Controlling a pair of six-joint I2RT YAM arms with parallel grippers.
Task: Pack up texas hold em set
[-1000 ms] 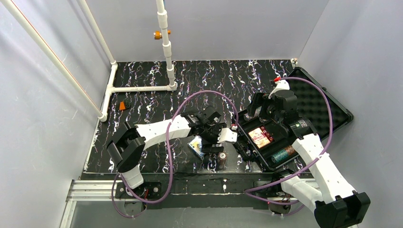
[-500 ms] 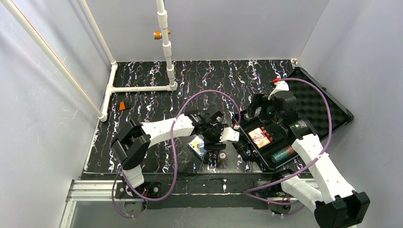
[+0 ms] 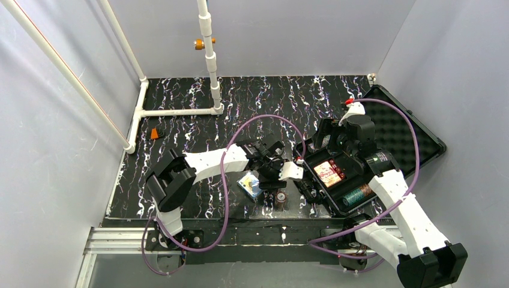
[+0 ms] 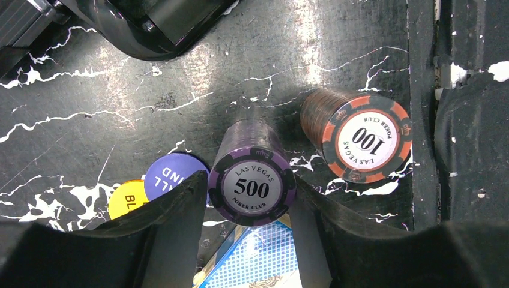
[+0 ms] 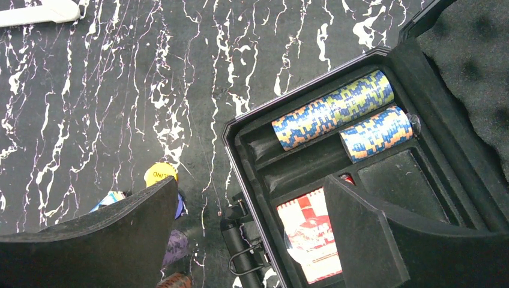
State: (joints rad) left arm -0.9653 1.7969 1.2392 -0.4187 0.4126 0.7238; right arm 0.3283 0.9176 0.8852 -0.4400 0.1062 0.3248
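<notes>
purple chips (image 4: pixel 252 186): las vegas 500; orange chips (image 4: pixel 366 141): 100.

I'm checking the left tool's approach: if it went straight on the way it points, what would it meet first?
Most likely the purple stack, which sits between the left tool's fingers. The table lies beyond it, though depth is unclear.

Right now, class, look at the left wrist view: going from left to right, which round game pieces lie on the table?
yellow button → blue button → purple 500 chip stack → orange 100 chip stack
</notes>
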